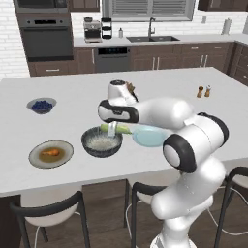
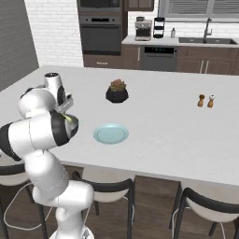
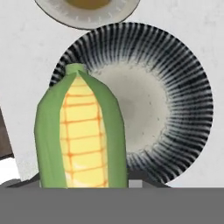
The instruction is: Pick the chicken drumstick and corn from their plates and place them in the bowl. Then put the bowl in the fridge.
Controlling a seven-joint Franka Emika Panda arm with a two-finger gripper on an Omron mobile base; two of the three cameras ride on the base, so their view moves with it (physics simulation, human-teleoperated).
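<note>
A: Gripping the corn (image 3: 81, 133), the gripper (image 1: 112, 130) has its fingers closed on the cob's middle. In the hand view the cob stands up close to the lens, green husk either side of the yellow kernels.

B: Position over the bowl (image 1: 101, 142)?

A: Above its back rim in the left base view, cob (image 1: 117, 128) lying roughly level. The hand view looks straight down into the bowl (image 3: 175, 105): pale inside, dark striped wall, cob tip overlapping its left side.

B: Drumstick?

A: Chicken drumstick (image 1: 51, 153) lies on the tan plate (image 1: 38, 160), near the island counter's front edge, just left of the bowl. The hand view catches that plate's (image 3: 87, 17) rim just beyond the bowl.

B: Other plate?

A: Light blue plate (image 2: 110, 134), bare, just right of the bowl, near the front edge.

B: Farther back?

A: Blueberry bowl (image 1: 41, 105) toward the left edge. The right base view shows a black plant pot (image 2: 117, 94) mid-counter, mostly hidden behind the arm in the left. Salt and pepper shakers (image 2: 206, 101) toward the right edge. Beyond, a wall oven (image 1: 46, 38), dishwasher (image 1: 112, 59), coffee machine (image 1: 91, 30) and sink (image 1: 152, 38).
</note>
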